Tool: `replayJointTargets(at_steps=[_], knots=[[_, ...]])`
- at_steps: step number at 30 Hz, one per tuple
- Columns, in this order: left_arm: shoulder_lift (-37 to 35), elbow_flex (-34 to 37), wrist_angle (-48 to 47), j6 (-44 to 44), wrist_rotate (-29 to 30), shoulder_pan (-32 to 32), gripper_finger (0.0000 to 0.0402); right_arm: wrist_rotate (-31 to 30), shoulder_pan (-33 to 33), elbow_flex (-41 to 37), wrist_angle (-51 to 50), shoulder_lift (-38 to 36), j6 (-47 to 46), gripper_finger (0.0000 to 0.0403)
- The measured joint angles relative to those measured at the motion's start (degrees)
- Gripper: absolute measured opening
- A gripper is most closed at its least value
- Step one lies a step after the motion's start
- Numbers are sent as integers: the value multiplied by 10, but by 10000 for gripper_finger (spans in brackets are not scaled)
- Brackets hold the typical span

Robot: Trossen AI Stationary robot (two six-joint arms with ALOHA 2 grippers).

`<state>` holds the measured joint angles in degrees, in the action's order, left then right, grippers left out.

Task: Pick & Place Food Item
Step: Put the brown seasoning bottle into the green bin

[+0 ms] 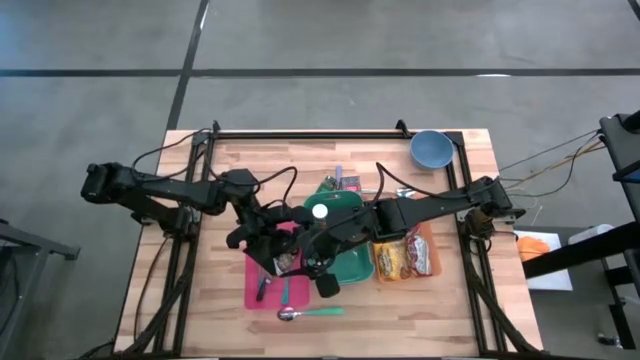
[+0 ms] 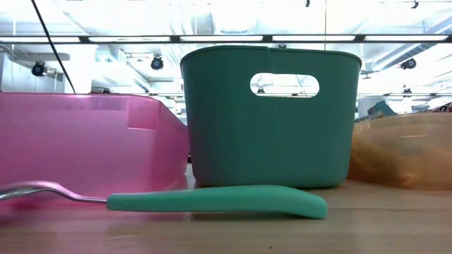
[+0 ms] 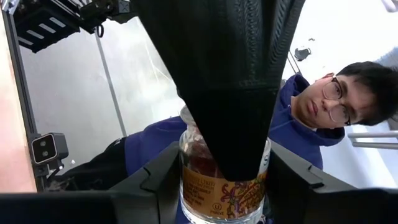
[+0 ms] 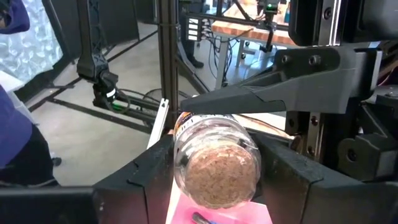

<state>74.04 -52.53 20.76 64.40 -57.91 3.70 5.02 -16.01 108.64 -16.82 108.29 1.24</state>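
Sitting between the fingers of both grippers at once, a clear jar [image 4: 214, 165] with brownish contents is held in the air over the pink bin [image 1: 262, 295], at the spot where the two arms meet. Right gripper [image 4: 214, 171]: its dark fingers [image 4: 146, 168] press the jar's glass sides from either flank, the jar's cork-like lid facing the wrist camera; grip closed on the jar. Left gripper [image 3: 224, 180]: its fingers [image 3: 158, 177] flank the same jar, whose yellow-and-red label [image 3: 214, 186] shows between them; closed on the jar as well. A black part of the other arm [image 3: 227, 74] crosses in front of the jar in the left wrist view, hiding its far end. Just below the grippers, the pink bin holds a dark-handled utensil [image 1: 262, 288]; what else lies in it is too hidden to tell. Beside the right gripper, to its right in the high view, stands a green basket [image 2: 268, 116] with a cut-out handle slot, touching or nearly touching the pink bin. Beyond that, an orange bin [image 1: 405, 255] holds packaged snacks. In front of the bins, nearer the table's [image 1: 440, 310] front edge, lies a spoon with a teal handle [image 2: 212, 201] and a metal bowl end. Well away from both grippers, a blue bowl [image 1: 430, 148] sits at the far right corner. A person in a blue hooded top [image 3: 292, 121] shows beyond the table in the left wrist view.
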Motion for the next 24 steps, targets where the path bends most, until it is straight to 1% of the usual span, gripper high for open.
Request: replayJointTargets(at_steps=[5, 6, 11, 14, 19, 24], knots=[[0, 0, 2, -1, 0, 0, 173, 0, 0, 0, 0, 0, -4, 188], [0, 0, 2, 0, 1, 0, 180, 0, 0, 0, 0, 0, -6, 188], [0, 0, 5, 6, 17, 0, 266, 2, -2, 0, -6, 0, -31, 187], [0, 0, 5, 6, 19, 0, 307, 4, -2, -1, -7, 0, -52, 187], [-1, 0, 4, 19, 18, -1, 344, -2, 0, -1, -7, 0, -95, 186], [-2, 0, 2, 59, -9, -13, 358, -5, 11, -1, -21, -3, -193, 186]])
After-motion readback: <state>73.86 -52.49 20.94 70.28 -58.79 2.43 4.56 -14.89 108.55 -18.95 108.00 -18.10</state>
